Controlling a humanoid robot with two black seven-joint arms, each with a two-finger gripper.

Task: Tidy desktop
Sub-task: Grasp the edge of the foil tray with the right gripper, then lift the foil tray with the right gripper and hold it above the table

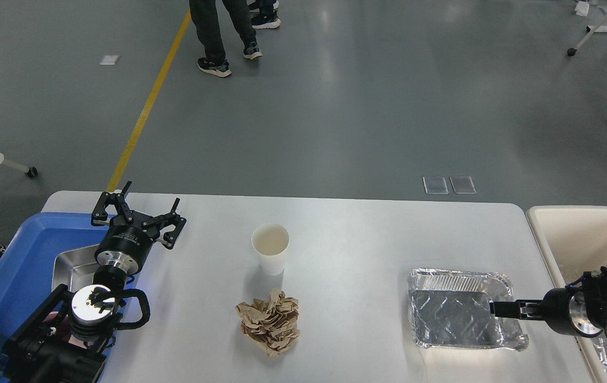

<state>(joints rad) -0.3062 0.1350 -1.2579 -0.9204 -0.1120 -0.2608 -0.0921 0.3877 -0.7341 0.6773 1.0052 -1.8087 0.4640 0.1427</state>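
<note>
Under left pincer [141, 207] (splayed): desktop [356, 250]

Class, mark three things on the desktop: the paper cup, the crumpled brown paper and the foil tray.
paper cup [271, 259], head view, on its outer white wall.
crumpled brown paper [269, 322], head view, on the middle of the wad.
foil tray [449, 318], head view, on its bare floor.

One cup [270, 247], one foil tray [460, 315], one paper wad [269, 321]
</note>
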